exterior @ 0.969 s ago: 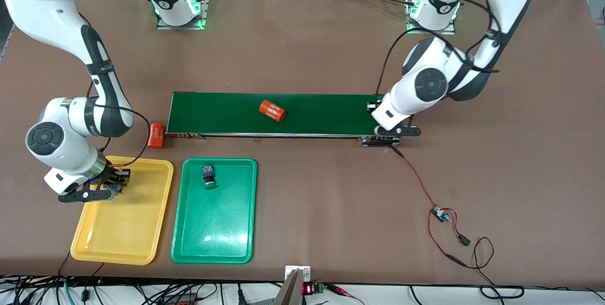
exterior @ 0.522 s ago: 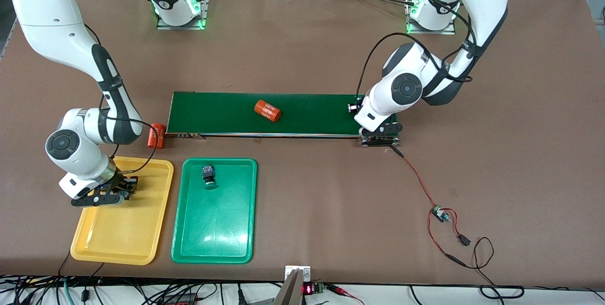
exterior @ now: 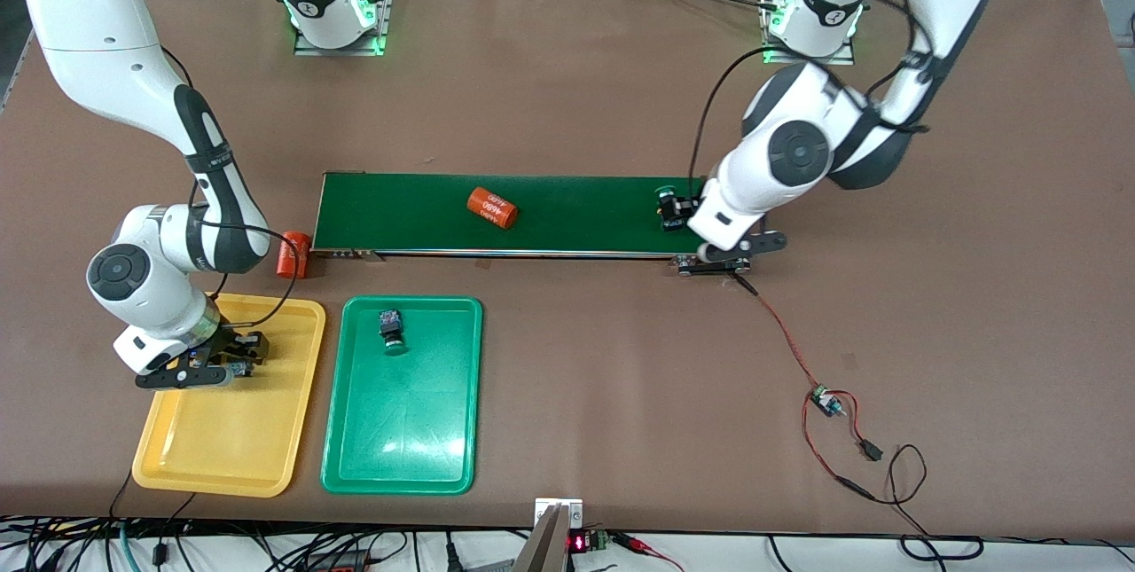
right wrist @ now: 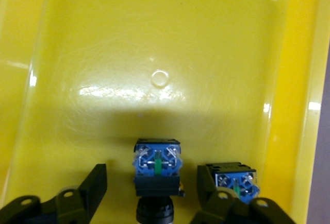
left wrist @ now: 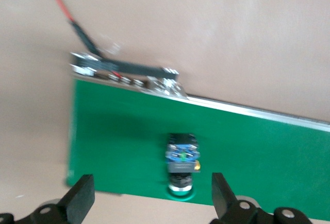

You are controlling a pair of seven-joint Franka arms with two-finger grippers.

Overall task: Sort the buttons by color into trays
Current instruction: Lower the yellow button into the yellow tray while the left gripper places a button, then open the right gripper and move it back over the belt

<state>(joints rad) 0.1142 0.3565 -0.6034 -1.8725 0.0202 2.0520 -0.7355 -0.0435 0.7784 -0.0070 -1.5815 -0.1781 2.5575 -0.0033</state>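
A brown counter point(exterior: 567, 395) carries everything, with cables strung along its nearest edge. Nearest the front camera, toward the right arm's end, lie two shallow rectangular plastic trays side by side: the yellow tray point(exterior: 222, 457) and the green tray point(exterior: 403, 448). In the green tray, toward its farther end, rests one black-and-blue push-button switch with a green cap point(exterior: 390, 329). The right tool point(right wrist: 149, 195) sits low inside the yellow tray's farther end, fingers apart and clamped on nothing; between them stands a blue-and-black button point(right wrist: 157, 175), and a second blue-and-black button point(right wrist: 234, 178) stands just beside it near the tray wall. Farther off, an orange cylinder printed "4680" point(exterior: 292, 255) lies on the counter at the end of the long dark-green conveyor belt point(exterior: 576, 208), and another orange "4680" cylinder point(exterior: 492, 207) lies on the belt. At the belt's left-arm end the left tool point(left wrist: 152, 201) hangs over a green-capped button point(left wrist: 182, 165) on the belt, fingers spread wide, not touching it.
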